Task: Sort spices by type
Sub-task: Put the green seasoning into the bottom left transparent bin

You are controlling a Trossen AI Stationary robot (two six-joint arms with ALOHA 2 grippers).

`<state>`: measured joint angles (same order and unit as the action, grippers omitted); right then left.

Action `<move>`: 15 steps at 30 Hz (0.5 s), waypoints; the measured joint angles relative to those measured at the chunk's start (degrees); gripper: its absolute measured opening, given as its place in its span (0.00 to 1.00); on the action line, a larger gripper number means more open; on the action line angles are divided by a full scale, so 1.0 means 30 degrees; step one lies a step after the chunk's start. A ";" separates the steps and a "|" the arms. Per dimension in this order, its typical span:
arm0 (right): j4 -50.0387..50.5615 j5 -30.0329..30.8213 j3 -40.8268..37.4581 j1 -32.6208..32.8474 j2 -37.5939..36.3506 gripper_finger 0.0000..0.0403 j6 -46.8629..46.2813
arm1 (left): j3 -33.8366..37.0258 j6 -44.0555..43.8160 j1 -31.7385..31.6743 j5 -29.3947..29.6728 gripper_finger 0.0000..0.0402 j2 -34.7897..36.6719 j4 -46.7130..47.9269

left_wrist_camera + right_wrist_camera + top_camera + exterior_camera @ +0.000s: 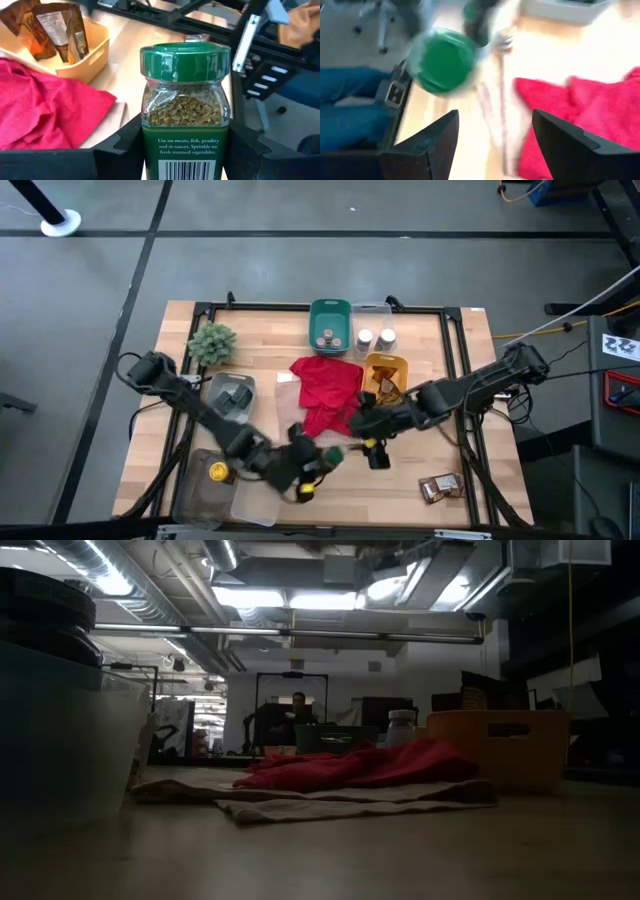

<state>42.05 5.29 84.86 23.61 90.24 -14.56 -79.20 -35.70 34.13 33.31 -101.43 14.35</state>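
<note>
The left pincer [322,461] clamps a green-lidded spice jar [184,115] between its fingers, above the worktop [420,470] beside the red cloth [325,385]. The right pincer [362,423] gapes empty close by.

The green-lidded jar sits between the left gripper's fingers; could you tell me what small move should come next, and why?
Probably keep the green-lidded jar well off the table while carrying it anywhere. The left gripper has its fingers on both sides of the jar, apparently gripping it. The right gripper is open and empty close by, and the red cloth lies beside it, so a raised path should avoid snagging either.
</note>
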 joint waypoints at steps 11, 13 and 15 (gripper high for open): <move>0.0881 0.2925 0.0000 -0.0006 -0.1258 0.63 -0.0031 | 0.0007 -0.6383 0.5138 0.6990 0.45 0.0585 0.2353; 0.0859 0.3223 0.0000 -0.0009 -0.1295 0.63 -0.0039 | 0.0007 -0.7487 0.5978 0.7595 0.45 0.0585 0.3045; 0.0857 0.3402 0.0000 -0.0014 -0.1320 0.63 -0.0073 | 0.0007 -0.8048 0.6676 0.7668 0.45 0.0578 0.3519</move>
<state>44.62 15.49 84.86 23.57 86.28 -14.78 -79.18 -59.84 54.16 56.32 -99.70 24.91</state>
